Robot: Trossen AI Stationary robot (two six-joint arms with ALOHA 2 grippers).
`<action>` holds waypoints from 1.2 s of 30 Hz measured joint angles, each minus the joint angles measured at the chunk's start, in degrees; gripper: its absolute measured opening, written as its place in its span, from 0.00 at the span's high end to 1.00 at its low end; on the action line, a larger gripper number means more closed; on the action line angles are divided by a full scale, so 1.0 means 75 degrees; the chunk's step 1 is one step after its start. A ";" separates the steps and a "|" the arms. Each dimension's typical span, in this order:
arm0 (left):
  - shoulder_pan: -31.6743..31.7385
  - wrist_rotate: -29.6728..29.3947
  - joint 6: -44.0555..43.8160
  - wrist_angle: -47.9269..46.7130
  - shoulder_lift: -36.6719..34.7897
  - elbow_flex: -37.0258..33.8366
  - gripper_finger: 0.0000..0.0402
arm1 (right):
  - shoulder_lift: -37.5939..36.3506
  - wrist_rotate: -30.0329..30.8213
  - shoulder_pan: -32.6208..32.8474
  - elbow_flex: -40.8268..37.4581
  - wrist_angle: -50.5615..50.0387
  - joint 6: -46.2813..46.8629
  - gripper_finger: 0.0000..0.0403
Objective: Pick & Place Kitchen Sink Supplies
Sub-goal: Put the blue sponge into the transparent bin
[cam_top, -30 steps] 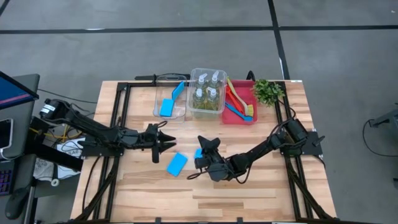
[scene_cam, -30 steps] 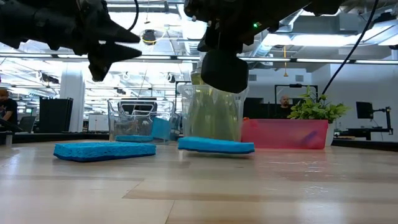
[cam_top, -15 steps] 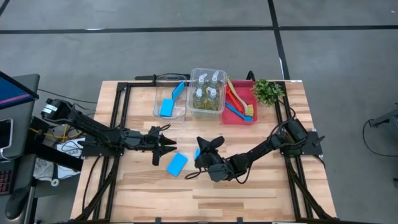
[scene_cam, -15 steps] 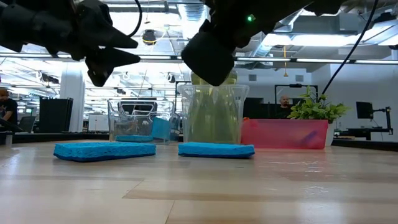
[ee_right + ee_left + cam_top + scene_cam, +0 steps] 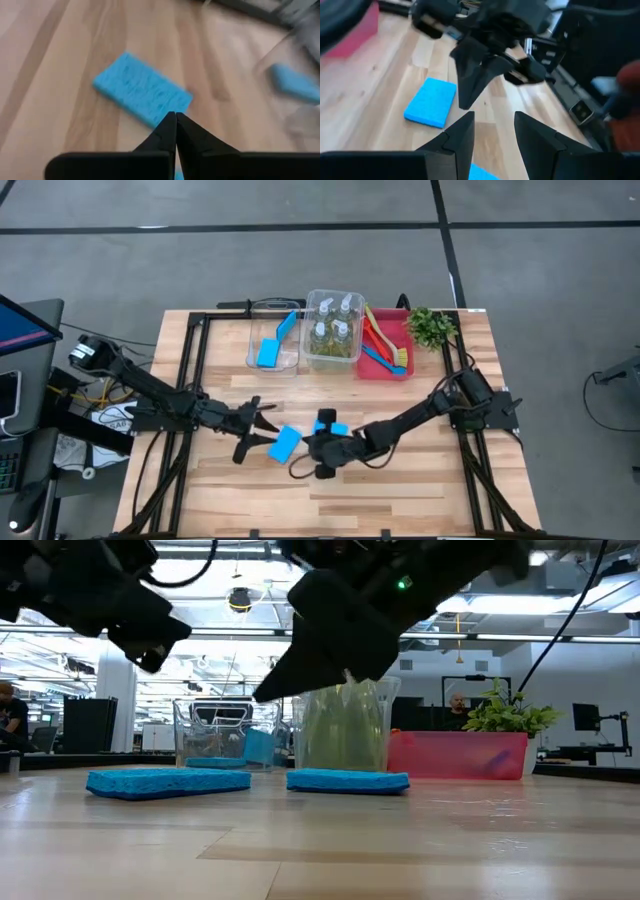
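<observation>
Two loose sponges on the worktop [image 5: 420,480], both in front of the clear bin [image 5: 274,338] that already has two sponges in it. One sponge [image 5: 285,443] lies flat, well in front of that bin, with its long axis running diagonally, far end tipped toward the bin row. The other sponge [image 5: 331,425] sits just beside it, on the side nearer the bottle bin [image 5: 333,328], mostly hidden under the right arm, so I can't call its direction.

Left pincer [image 5: 262,432] hangs above the worktop right next to the first sponge, fingers apart and holding nothing. My guess is it's lining up to straddle the sponge across its short side, which would explain the low, angled approach.

Right pincer [image 5: 318,455] is clamped fully shut and empty, tips pointing down near the same sponge (the right wrist view shows that sponge just past the closed tips). Shut like that it can't grab anything, so I'd say it's either nudging or just getting out of the way.

Bottles and brushes [image 5: 382,340] are already binned, so the sponges look like the last bit.
</observation>
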 joint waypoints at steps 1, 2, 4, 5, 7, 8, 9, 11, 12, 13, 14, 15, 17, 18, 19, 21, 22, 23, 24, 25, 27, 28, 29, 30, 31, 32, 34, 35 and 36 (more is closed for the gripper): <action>-0.0097 -0.0116 0.0254 -0.0008 0.0000 0.0000 0.65 | 0.0000 -0.0261 -0.0050 0.0121 -0.0363 0.0138 1.00; -0.0195 -0.0294 0.0514 -0.0016 0.0000 0.0000 0.65 | 0.0000 -0.0528 -0.0100 0.0252 -0.0749 0.0278 1.00; -0.0404 -0.0690 0.0998 -0.0058 0.0000 0.0000 0.65 | 0.0000 -0.1129 -0.0187 0.0492 -0.1600 0.0460 1.00; -0.0499 -0.0882 0.1214 -0.0083 0.0000 0.0000 0.65 | 0.0000 -0.1460 -0.0227 0.0617 -0.2082 0.0477 1.00; -0.0663 -0.1141 0.1530 -0.0073 0.0030 0.0000 0.65 | 0.0000 -0.2069 -0.0307 0.0838 -0.3047 0.0495 1.00; -0.0720 -0.1285 0.1601 -0.0056 0.0085 0.0000 0.65 | 0.0000 -0.2308 -0.0344 0.0894 -0.3413 0.0492 1.00; -0.0785 -0.1448 0.1648 -0.0073 0.0165 0.0000 0.65 | 0.0000 -0.2517 -0.0390 0.0936 -0.3750 0.0487 1.00; -0.0830 -0.1693 0.1577 -0.0068 0.0415 0.0008 0.65 | -0.0102 -0.2709 -0.0458 0.0942 -0.4190 0.0482 1.00; -0.0830 -0.1745 0.1490 -0.0077 0.0586 0.0042 0.65 | -0.0146 -0.2719 -0.0498 0.0942 -0.4345 0.0495 1.00; -0.0827 -0.1765 0.1368 -0.0093 0.0785 0.0108 0.65 | -0.0215 -0.2716 -0.0530 0.0942 -0.4448 0.0498 1.00; -0.0827 -0.1770 0.1255 -0.0090 0.0995 0.0200 0.65 | -0.0307 -0.2716 -0.0549 0.0942 -0.4505 0.0495 1.00; -0.0827 -0.1785 0.1144 -0.0076 0.1230 0.0318 0.65 | -0.0383 -0.2716 -0.0572 0.0942 -0.4522 0.0495 1.00; -0.0827 -0.1823 0.0966 -0.0071 0.1725 0.0558 0.65 | -0.0579 -0.2712 -0.0575 0.0942 -0.4475 0.0459 1.00; -0.0825 -0.1841 0.0912 -0.0087 0.1959 0.0669 0.65 | -0.0655 -0.2710 -0.0573 0.0948 -0.4455 0.0437 1.00; -0.0822 -0.1843 0.0883 -0.0094 0.2207 0.0792 0.65 | -0.0738 -0.2709 -0.0570 0.0951 -0.4458 0.0410 1.00; -0.0821 -0.1844 0.0701 -0.0100 0.2595 0.0953 0.65 | -0.0859 -0.2714 -0.0565 0.0951 -0.4512 0.0313 1.00; -0.0821 -0.1843 0.0566 -0.0123 0.2766 0.1021 0.65 | -0.0911 -0.2713 -0.0560 0.0951 -0.4570 0.0295 1.00; -0.0821 -0.1843 0.0426 -0.0182 0.2918 0.1085 0.65 | -0.0978 -0.2713 -0.0560 0.0951 -0.4667 0.0288 1.00; -0.0821 -0.1841 0.0296 -0.0305 0.3019 0.1135 0.65 | -0.1008 -0.2713 -0.0560 0.0951 -0.4755 0.0279 1.00; -0.0821 -0.1843 0.0149 -0.0464 0.3084 0.1170 0.65 | -0.1049 -0.2710 -0.0560 0.0951 -0.4836 0.0266 1.00; -0.0821 -0.1843 -0.0164 -0.0841 0.3150 0.1251 0.64 | -0.1123 -0.2703 -0.0563 0.0951 -0.4982 0.0270 1.00; -0.0821 -0.1843 -0.0281 -0.0989 0.3135 0.1269 0.63 | -0.1136 -0.2696 -0.0563 0.0951 -0.5027 0.0270 1.00; -0.0821 -0.1833 -0.0352 -0.1113 0.3086 0.1276 0.62 | -0.1145 -0.2688 -0.0563 0.0951 -0.5047 0.0270 1.00; -0.0821 -0.1777 -0.0440 -0.1202 0.3020 0.1274 0.61 | -0.1145 -0.2686 -0.0563 0.0951 -0.5055 0.0269 1.00; -0.0820 -0.1656 -0.0532 -0.1311 0.2932 0.1281 0.59 | -0.1145 -0.2685 -0.0563 0.0951 -0.5059 0.0268 1.00; -0.0819 -0.1580 -0.0668 -0.1512 0.2818 0.1288 0.57 | -0.1145 -0.2684 -0.0563 0.0951 -0.5056 0.0262 1.00; -0.0821 -0.1474 -0.1078 -0.1967 0.2604 0.1288 0.53 | -0.1142 -0.2684 -0.0556 0.0951 -0.5055 0.0233 1.00; -0.0821 -0.1479 -0.1346 -0.2323 0.2487 0.1288 0.52 | -0.1142 -0.2681 -0.0546 0.0948 -0.5050 0.0233 1.00; -0.0790 -0.1507 -0.1669 -0.2630 0.2390 0.1288 0.50 | -0.1142 -0.2681 -0.0546 0.0948 -0.5039 0.0233 1.00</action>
